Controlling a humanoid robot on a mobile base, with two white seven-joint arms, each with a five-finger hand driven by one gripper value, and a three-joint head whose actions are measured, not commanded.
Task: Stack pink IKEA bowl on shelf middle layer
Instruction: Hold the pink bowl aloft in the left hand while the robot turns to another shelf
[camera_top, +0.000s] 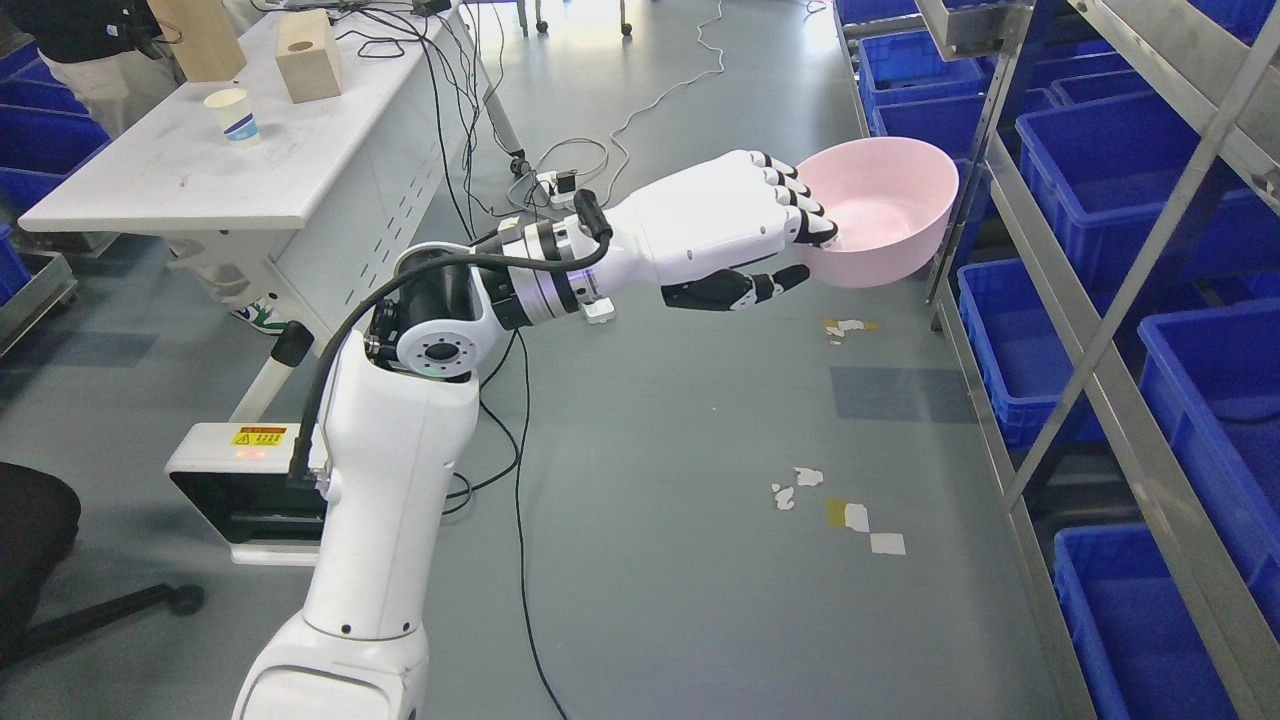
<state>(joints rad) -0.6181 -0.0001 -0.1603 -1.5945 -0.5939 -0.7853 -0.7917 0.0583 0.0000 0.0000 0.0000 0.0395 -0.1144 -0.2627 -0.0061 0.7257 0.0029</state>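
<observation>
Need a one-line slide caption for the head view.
Left hand holds a pink bowl by its rim, out toward the metal shelf of blue bins.

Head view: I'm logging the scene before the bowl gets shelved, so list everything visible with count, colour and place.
Pink bowl: one, pink, held beside the shelf's near edge.
Metal shelf: one, grey, right side.
Bins: many, blue, on the shelf; more far left.
Table: one, white, upper left.
Paper cup: one, white and blue, on table.
Wooden blocks: two, tan, on table.
Cables: several, black and white, on floor.
Person: one, partly visible, top left.
Left hand: white and black, gripping the bowl's rim.
</observation>
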